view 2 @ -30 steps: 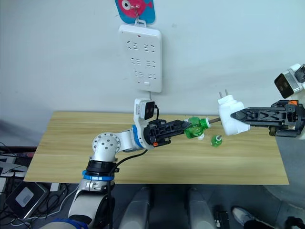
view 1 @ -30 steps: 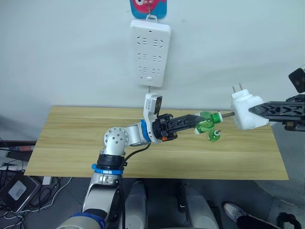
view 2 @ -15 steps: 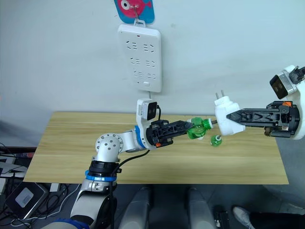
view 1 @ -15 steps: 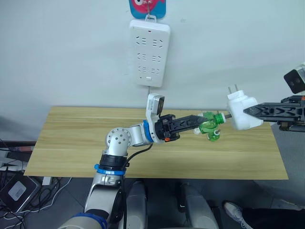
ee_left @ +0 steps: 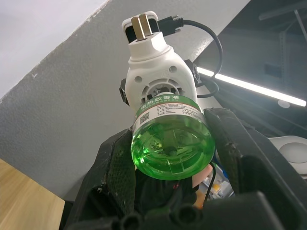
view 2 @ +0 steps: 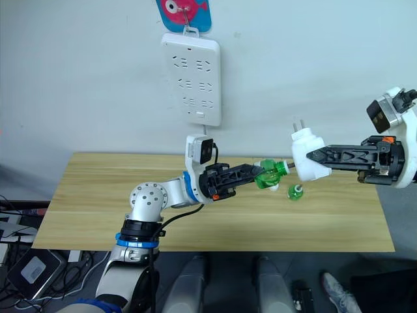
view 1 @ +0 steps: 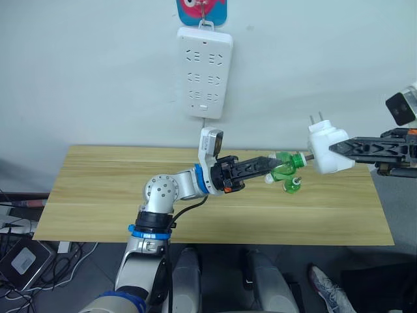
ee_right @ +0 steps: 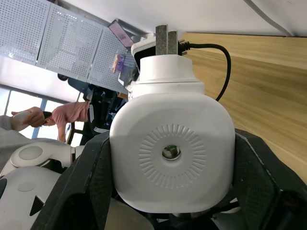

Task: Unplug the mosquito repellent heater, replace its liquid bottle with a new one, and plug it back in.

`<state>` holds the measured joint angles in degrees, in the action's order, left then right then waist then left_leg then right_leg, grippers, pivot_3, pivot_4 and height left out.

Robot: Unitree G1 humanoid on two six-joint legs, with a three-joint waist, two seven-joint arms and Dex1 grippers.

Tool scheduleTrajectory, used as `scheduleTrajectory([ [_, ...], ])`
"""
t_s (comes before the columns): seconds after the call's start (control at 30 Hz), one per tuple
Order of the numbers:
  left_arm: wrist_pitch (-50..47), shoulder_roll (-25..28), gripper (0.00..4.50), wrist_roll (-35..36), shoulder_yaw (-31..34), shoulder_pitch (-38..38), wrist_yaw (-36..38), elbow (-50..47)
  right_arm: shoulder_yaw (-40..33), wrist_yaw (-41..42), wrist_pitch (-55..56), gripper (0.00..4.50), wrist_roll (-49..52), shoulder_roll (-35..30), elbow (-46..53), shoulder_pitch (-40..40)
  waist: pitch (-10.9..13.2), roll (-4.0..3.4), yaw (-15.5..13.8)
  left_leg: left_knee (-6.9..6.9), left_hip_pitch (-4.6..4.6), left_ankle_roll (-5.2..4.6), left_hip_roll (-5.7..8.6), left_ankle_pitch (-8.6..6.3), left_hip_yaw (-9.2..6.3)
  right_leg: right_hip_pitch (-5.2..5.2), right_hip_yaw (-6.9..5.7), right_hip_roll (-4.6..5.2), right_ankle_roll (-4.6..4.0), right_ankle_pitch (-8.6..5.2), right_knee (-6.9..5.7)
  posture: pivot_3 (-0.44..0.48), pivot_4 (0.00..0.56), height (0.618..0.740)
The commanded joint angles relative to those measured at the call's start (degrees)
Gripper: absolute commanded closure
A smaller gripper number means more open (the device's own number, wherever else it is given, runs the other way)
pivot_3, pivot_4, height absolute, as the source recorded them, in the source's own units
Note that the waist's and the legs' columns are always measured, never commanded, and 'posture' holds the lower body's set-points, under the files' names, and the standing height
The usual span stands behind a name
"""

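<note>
The small white rounded plastic heater (view 1: 328,150), unplugged and pinched in your right gripper (view 1: 340,149) above the wooden table (view 1: 98,195), meets the clear green liquid bottle (view 1: 285,167) clamped in your left gripper (view 1: 272,169). You appear mid-swap; next, twist the two squarely on one axis, whether joining or parting, then turn to the white wall power strip (view 1: 204,71).

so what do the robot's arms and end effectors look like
Left arm: silver-grey rounded joints with blue rings, a black cable, and a white wrist camera box. Both end effectors, left and right, have long black lattice-ribbed fingers with small orange marks at the base.
</note>
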<state>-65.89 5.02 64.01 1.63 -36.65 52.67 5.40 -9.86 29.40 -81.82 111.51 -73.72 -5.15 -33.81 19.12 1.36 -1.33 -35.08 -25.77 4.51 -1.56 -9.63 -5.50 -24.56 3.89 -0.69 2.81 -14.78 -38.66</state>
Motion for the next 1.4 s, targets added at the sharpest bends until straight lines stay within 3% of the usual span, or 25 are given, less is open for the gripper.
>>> scheduleTrajectory([
  [0.03, -0.12, -0.83, 2.24, 0.34, -1.21, -0.21, 1.01, -1.61, -1.16, 0.28, 0.11, 1.52, 1.49, -0.56, 0.52, -1.58, 0.00, 0.00, 0.00, 0.00, 0.00, 0.00, 0.00, 0.00, -0.01, 0.00, 0.00, 0.00, 0.00, 0.00, 0.00, 0.114, 0.325, 0.740],
  [0.6, 1.09, -1.61, 2.24, -0.79, -0.94, -0.42, 0.47, -1.76, -0.85, 0.79, 0.10, 1.52, 1.49, -1.16, 1.03, -1.50, 0.00, 0.00, 0.00, 0.00, 0.00, 0.00, 0.00, 0.00, 0.00, 0.00, 0.00, 0.00, 0.00, 0.00, 0.00, 0.118, 0.319, 0.740],
  [0.93, 1.40, -2.89, 2.24, -0.74, -0.68, -0.96, -0.45, -1.44, -1.55, -5.72, 4.87, 1.52, 1.49, 1.88, 8.09, -0.02, 0.00, 0.00, 0.03, -0.01, 0.01, 0.00, -0.01, 0.00, -0.01, 0.00, -0.01, 0.00, 0.00, 0.00, -0.05, 0.120, 0.314, 0.740],
  [1.13, 0.61, -2.69, 2.24, -0.65, -0.86, -0.55, 0.23, -1.87, -1.04, -4.70, 5.53, 1.52, 1.49, 1.61, 10.93, 0.15, 0.00, 0.00, 0.01, -0.04, 0.00, 0.00, 0.00, 0.00, -0.02, 0.00, -0.02, 0.00, 0.00, 0.00, -0.06, 0.117, 0.307, 0.740],
  [1.3, 0.14, -1.72, 2.24, -0.70, -0.86, -0.33, 0.76, -1.65, -1.20, -3.51, 5.45, 0.01, 1.49, 1.52, 10.86, 0.68, 0.00, 0.00, 0.02, -0.04, 0.00, 0.00, 0.00, 0.00, -0.03, 0.00, -0.01, 0.00, 0.00, 0.00, -0.07, 0.115, 0.310, 0.740],
  [1.4, -0.30, -1.18, 2.24, -0.30, -0.36, -0.51, 0.40, -1.17, -1.53, -3.07, 5.48, 0.01, 1.49, 1.20, 10.76, 1.29, 0.00, 0.00, 0.01, -0.04, 0.01, 0.00, 0.00, 0.00, -0.02, 0.00, -0.01, 0.00, 0.00, 0.00, -0.08, 0.114, 0.311, 0.740],
])
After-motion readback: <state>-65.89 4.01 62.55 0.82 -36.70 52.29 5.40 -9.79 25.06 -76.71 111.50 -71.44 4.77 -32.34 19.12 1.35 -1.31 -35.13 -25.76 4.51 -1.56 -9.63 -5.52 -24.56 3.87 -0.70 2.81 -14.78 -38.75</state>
